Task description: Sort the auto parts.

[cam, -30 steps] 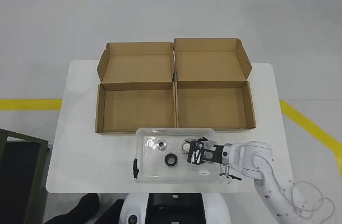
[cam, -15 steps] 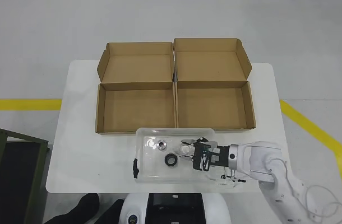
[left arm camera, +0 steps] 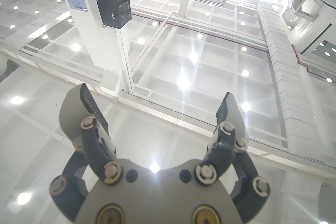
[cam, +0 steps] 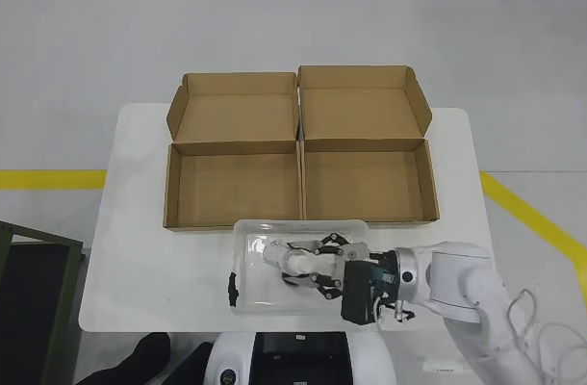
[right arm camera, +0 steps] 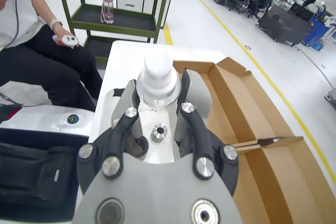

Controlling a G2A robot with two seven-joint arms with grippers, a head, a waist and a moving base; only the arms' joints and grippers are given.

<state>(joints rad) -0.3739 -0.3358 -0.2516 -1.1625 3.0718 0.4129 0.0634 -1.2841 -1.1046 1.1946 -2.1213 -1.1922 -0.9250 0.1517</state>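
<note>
The right gripper (right arm camera: 158,89) clamps a white stepped plastic cylinder (right arm camera: 157,72) over the clear plastic bin (cam: 243,231) — the left gripper (left arm camera: 157,110) stands spread, empty.

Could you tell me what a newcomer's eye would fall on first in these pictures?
The right tool is shut on a white stepped part, held over the clear bin nearest the robot. Beyond the bin, two open cardboard boxes sit side by side. The left tool is open and aimed upward.
</note>
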